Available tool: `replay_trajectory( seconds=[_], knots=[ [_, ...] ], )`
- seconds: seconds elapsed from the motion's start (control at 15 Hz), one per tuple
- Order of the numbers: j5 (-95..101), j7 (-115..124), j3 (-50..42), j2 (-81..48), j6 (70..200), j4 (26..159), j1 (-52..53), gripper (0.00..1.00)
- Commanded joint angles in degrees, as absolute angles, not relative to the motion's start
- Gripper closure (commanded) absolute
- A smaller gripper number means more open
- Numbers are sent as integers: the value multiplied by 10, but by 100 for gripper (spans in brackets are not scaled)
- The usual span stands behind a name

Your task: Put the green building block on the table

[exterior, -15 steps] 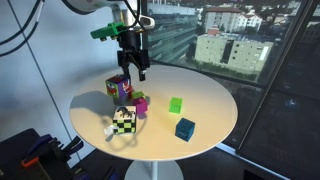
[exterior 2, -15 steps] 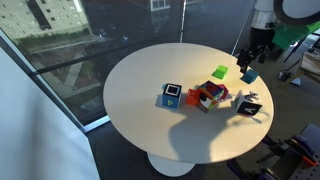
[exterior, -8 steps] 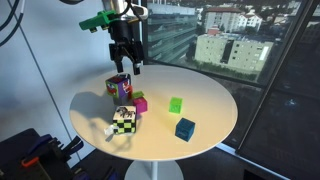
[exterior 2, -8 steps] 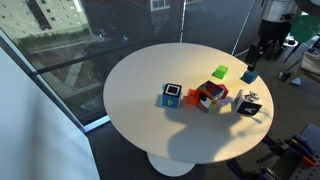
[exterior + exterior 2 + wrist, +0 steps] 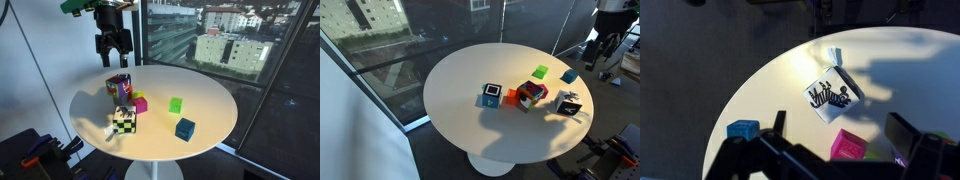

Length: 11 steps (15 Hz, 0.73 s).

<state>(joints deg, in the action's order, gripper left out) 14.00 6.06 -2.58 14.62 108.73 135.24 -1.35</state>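
Hanging high above the left part of the table (image 5: 215, 95) in an exterior view, the gripper (image 5: 113, 47) has its jaws spread wide and holds nothing. Below it stand a multicoloured cube (image 5: 119, 87), a green-and-black checkered cube (image 5: 124, 121) and a magenta block (image 5: 141, 103). Further right, the green building block (image 5: 176, 105) rests on the tabletop (apart from its neighbours), with 1 teal cube (image 5: 185, 128) near it, closer to the front edge.

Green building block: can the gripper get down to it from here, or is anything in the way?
Probably yes. The green building block sits alone on the table, clear of the teal cube and pink block; the open gripper hangs high to one side, nothing between them.
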Motion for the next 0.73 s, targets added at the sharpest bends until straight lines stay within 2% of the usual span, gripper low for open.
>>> replay_trajectory(
  seconds=[0.0, 0.67],
  knots=[
    [136, 49, -17, 180, 1052, 1354, -18, 0],
    [138, 59, -9, 194, 1036, 1352, -18, 0]
  ],
)
